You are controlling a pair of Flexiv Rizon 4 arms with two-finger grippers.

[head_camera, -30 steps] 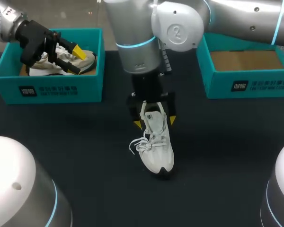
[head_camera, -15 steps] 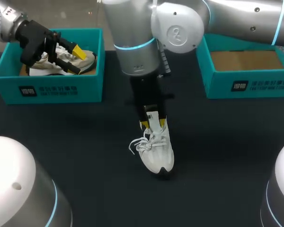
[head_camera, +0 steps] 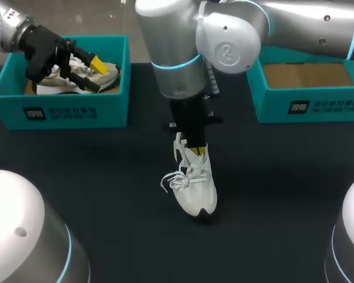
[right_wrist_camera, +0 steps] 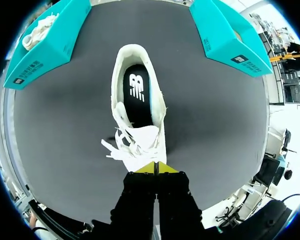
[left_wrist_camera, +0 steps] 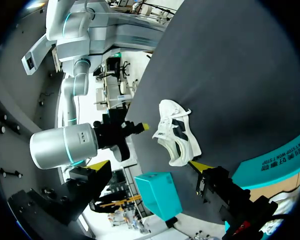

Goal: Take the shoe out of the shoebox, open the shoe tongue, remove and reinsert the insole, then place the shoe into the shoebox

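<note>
The white shoe (head_camera: 196, 184) stands upright on its sole in the middle of the dark surface (head_camera: 271, 194), heel toward the far side. It is well apart from both teal boxes and lies out in front of the gap between them. Its laces (right_wrist_camera: 117, 147) lie loose and splayed to one side, and the black insole (right_wrist_camera: 138, 95) sits inside, showing through the shoe's opening. The right arm comes in from the right and reaches past the middle, pointing straight down, so that the right hand (right_wrist_camera: 155, 167) is at the tongue (right_wrist_camera: 144, 136). Its two yellow tips are clenched flat against each other. Whether any of the tongue or a lace is caught between them I cannot tell, since no white shows in the seam. The left arm is over the left shoebox (head_camera: 59, 112) at the far left. There the left hand (head_camera: 85, 73) is released, its fingers spread wide over a second shoe (head_camera: 71, 82) that lies in the box — in the left wrist view the two yellow tips stand far apart with nothing clamped between them. The right shoebox (head_camera: 310, 106) sits at the far right, its brown floor showing.
</note>
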